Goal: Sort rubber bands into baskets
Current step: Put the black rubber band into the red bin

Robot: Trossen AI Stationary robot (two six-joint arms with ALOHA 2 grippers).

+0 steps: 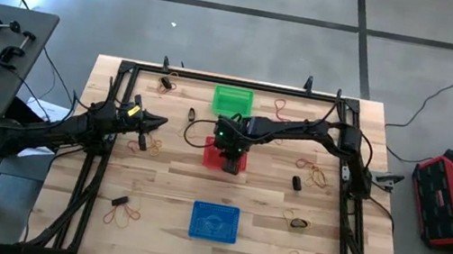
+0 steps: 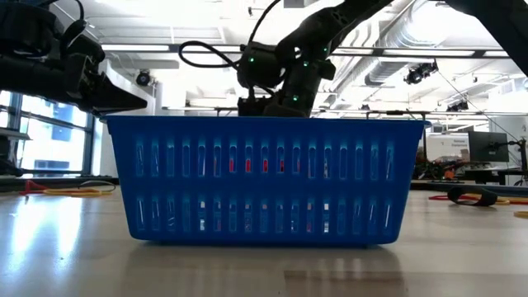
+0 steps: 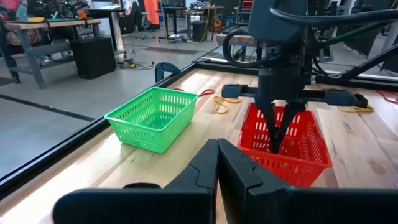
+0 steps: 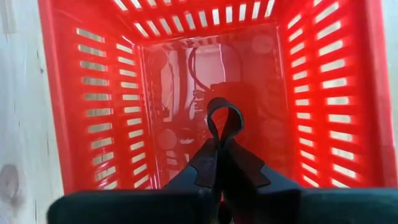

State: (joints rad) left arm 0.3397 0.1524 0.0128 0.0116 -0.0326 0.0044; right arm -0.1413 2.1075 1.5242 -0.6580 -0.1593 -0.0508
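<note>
A small black rubber band stands as a loop pinched at the fingertips of the right gripper, which hangs over the inside of the red basket. The green basket sits just beyond the red basket, the blue basket well apart on the other side, and the left gripper waits clenched and empty to the red basket's side. If the band clings to a fingertip on release, it could ride back out.
</note>
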